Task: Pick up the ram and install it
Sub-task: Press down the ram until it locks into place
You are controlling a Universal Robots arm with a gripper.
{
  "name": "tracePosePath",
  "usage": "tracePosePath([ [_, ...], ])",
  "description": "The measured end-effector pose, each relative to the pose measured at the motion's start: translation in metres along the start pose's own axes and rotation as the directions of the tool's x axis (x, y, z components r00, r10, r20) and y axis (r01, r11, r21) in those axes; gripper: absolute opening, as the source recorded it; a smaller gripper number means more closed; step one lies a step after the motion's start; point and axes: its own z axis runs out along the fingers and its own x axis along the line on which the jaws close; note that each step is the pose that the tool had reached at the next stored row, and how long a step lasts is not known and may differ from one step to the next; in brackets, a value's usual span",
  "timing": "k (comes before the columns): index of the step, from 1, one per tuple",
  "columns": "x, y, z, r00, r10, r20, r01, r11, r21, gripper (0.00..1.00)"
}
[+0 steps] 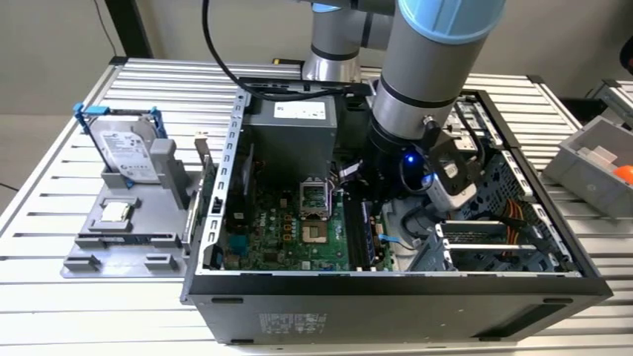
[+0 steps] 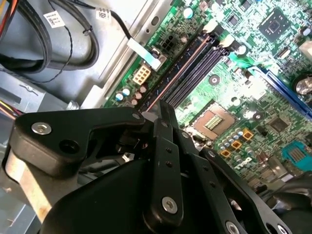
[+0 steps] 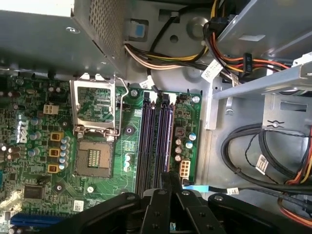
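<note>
RAM going in

We had the tool (image 3: 168,183) pinched narrow over the memory slots (image 3: 155,141); next needed a straight push down.

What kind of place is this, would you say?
Probably a robotics lab bench for computer assembly: an open computer case on a slatted metal table, the gripper over the memory slots, and a parts fixture holding a hard drive.

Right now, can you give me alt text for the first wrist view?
The black gripper hangs just over the near end of the motherboard's memory slots. Beside the slots sits the open processor socket, its metal frame lifted, with bundled cables in the metal case.
</note>
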Motion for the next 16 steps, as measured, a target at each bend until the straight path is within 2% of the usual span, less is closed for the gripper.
tracePosePath([
  [9,-0.0014,-0.0001,0.0001,0.9983,-0.059,-0.0020,0.059,0.9983,-0.0015,0.00],
  [16,-0.0015,-0.0001,0.0000,0.9925,-0.122,-0.0042,0.122,0.9925,-0.0032,0.00],
])
